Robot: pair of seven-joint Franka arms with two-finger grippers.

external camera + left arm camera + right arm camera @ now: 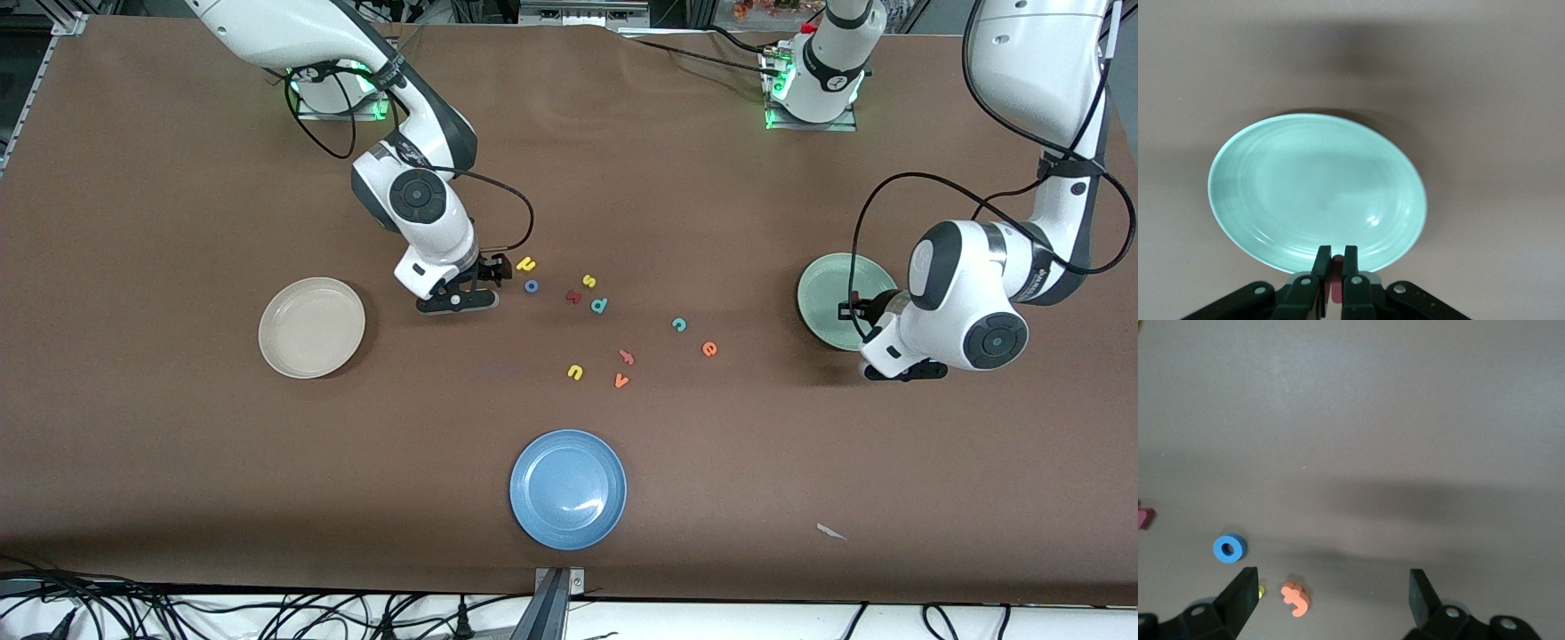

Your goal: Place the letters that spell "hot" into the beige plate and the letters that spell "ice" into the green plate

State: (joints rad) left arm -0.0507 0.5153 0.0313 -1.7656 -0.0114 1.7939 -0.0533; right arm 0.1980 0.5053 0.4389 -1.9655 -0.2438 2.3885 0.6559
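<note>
My left gripper hangs over the green plate, shut on the dark red i, which stands upright between its fingers. That gripper is above the bare plate. My right gripper is open low over the table beside the yellow h and blue o. Between its jaws lies the orange t, close to one finger, with the o just outside. The teal c and orange e lie mid-table. The beige plate sits bare toward the right arm's end.
A blue plate sits nearer the front camera. Loose letters lie mid-table: a dark red branched one, a yellow s, a teal p, a yellow u, an orange v and a pinkish-orange one.
</note>
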